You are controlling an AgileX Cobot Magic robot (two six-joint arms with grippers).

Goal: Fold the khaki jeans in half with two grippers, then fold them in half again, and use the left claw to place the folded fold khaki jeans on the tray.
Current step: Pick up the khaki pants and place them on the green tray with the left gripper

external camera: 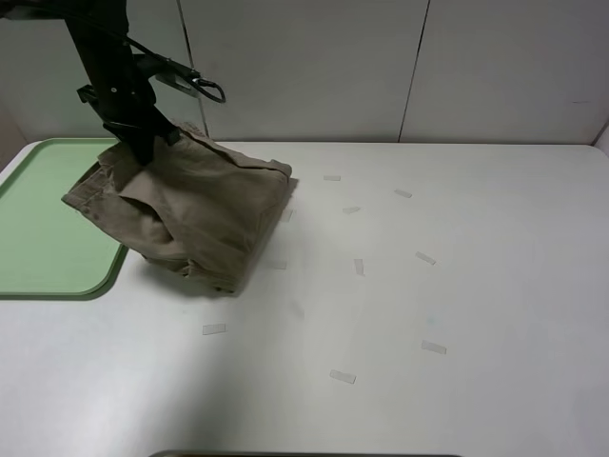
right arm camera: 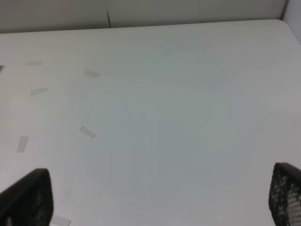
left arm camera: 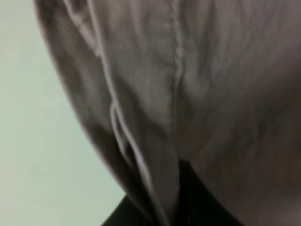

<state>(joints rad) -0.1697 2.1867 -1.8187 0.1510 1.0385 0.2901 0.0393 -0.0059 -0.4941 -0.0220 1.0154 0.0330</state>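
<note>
The folded khaki jeans hang as a bundle from my left gripper, which is shut on their top edge. Their lower part rests on the white table and overlaps the right rim of the pale-green tray. In the left wrist view the khaki cloth fills the frame, with the pale-green tray beneath and a black fingertip pinching the fabric. My right gripper is out of the exterior high view; in the right wrist view its two fingertips stand wide apart over bare table, holding nothing.
Several small strips of clear tape lie scattered on the white table. A white panelled wall stands behind the table. A dark edge shows at the table's front.
</note>
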